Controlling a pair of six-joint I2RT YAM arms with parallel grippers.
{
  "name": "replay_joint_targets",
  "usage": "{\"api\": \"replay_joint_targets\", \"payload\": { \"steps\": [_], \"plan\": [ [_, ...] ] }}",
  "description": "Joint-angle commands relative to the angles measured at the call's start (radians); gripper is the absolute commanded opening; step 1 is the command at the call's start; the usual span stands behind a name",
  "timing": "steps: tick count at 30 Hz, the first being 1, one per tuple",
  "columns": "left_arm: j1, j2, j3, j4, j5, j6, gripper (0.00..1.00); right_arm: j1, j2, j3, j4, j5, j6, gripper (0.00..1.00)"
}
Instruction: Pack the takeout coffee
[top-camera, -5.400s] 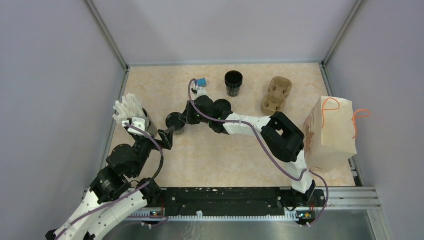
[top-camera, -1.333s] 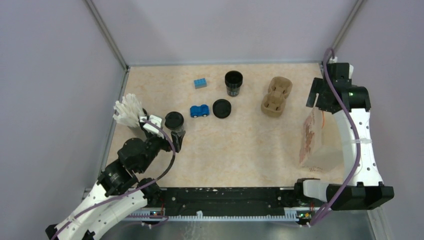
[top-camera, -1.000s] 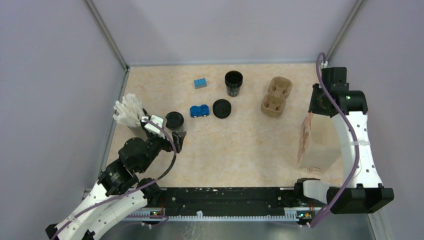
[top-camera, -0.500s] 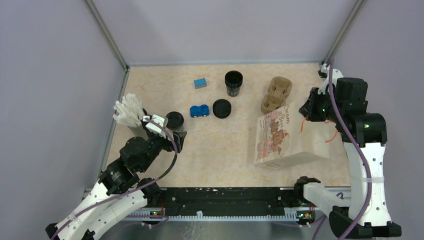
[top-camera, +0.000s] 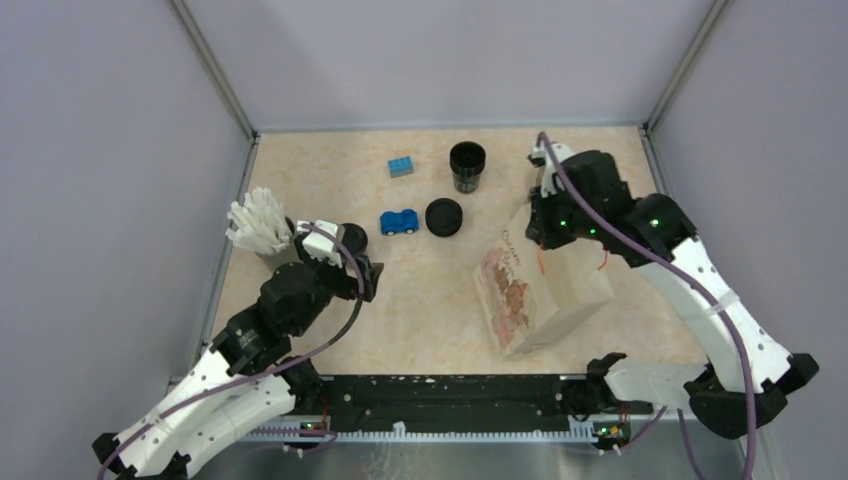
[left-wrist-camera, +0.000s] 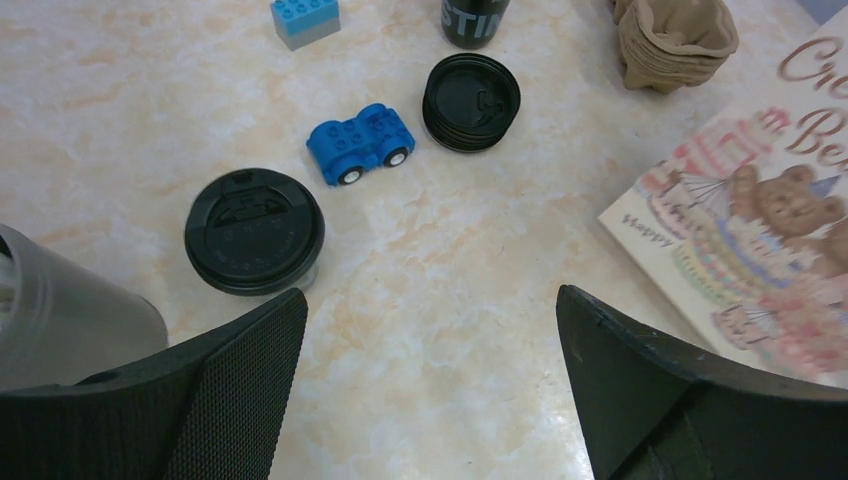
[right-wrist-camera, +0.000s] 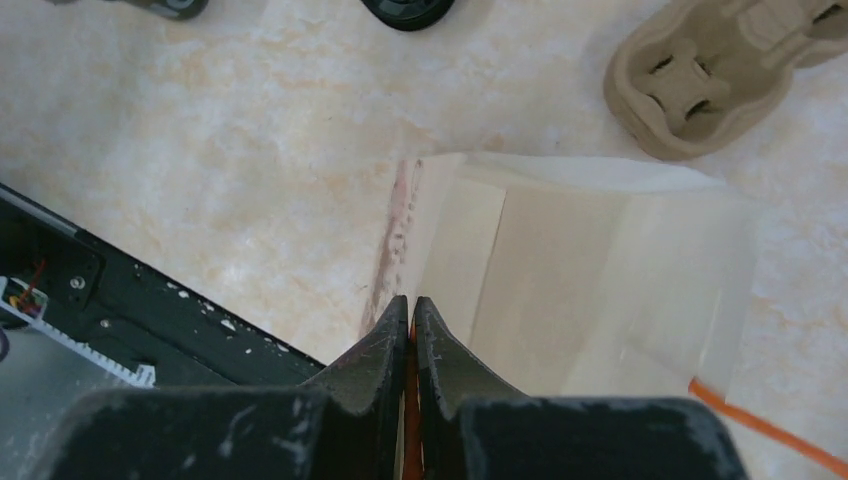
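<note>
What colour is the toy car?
Blue; the toy car shows best in the left wrist view.

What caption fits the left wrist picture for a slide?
Open left gripper looks down on a lidded black cup, blue toy car and loose lid, with a bear-print paper bag at right.

The left pincer is spread wide on its folded arm; the right pincer is pinched tight.
</note>
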Motion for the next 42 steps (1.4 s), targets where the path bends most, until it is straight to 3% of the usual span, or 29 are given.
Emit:
{"api": "replay_joint_targets", "payload": {
  "steps": [1,7,13,18,24,37,42],
  "plan": [
    [0.005,0.02,0.043,-0.02,-0.005,-0.164,0.99,0.173,0.093,0.044,0.071,0.187,0.053,0.03],
    [0.005,-0.017,0.009,-0.025,-0.023,-0.194,0.99,0.356,0.229,0.081,0.095,0.277,0.073,0.05],
    [0.005,-0.023,-0.002,-0.018,-0.019,-0.178,0.99,0.384,0.262,0.072,0.172,0.242,0.094,0.07],
    [0.004,-0.026,-0.001,-0.012,-0.027,-0.162,0.99,0.385,0.264,0.08,0.185,0.214,0.101,0.33],
    [0.005,-0.028,0.024,-0.003,-0.023,-0.142,0.99,0.384,0.241,0.158,0.183,0.216,0.105,0.53],
    [0.005,-0.023,0.067,-0.019,0.049,-0.117,0.99,0.384,0.204,0.358,0.124,0.366,0.115,0.58],
    [0.005,-0.003,0.088,-0.024,0.145,-0.094,0.99,0.381,0.088,0.292,0.251,0.53,0.095,0.62]
  ]
}}
